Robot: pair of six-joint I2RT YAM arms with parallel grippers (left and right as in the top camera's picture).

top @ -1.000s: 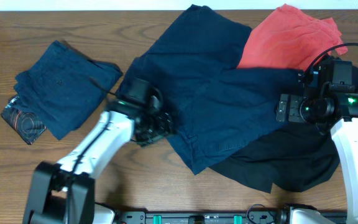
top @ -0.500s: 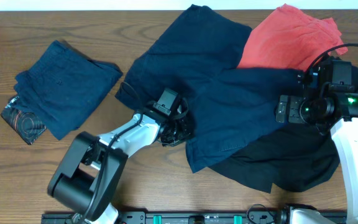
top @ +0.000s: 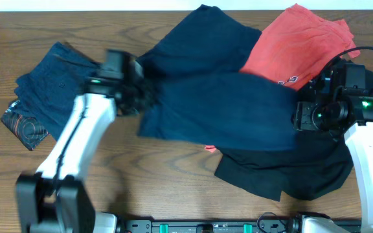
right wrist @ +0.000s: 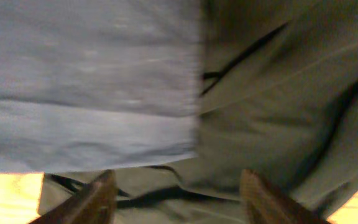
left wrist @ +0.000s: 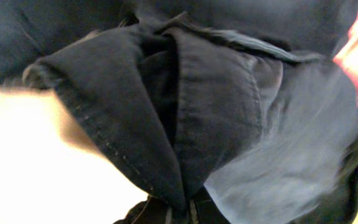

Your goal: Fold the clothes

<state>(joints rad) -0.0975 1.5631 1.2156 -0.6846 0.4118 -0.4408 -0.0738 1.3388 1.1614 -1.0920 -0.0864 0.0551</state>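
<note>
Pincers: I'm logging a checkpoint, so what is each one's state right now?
Left pincer: closed on the navy garment.
Right pincer: open, holding nothing, over the black garment.

R tool (right wrist: 178, 200): both fingertips (right wrist: 99, 198) show at the bottom of the view, spread wide apart, nothing betw. them. Under & beyond them lies a dark garment (right wrist: 278, 106), olive-black in this light, rumpled, w/ long creases & a thin dark line crossing it, cord or seam, can't tell which. A blue garment (right wrist: 86, 81), pale blue-grey here & blurred, overlaps the dark one; its two straight edges meet at a corner approx. above the gap betw. the fingertips. Bare wood of the worktop (right wrist: 2, 193) shows past the dark garment on either side of the tool; which worktop edge is nearest, can't tell.
</note>
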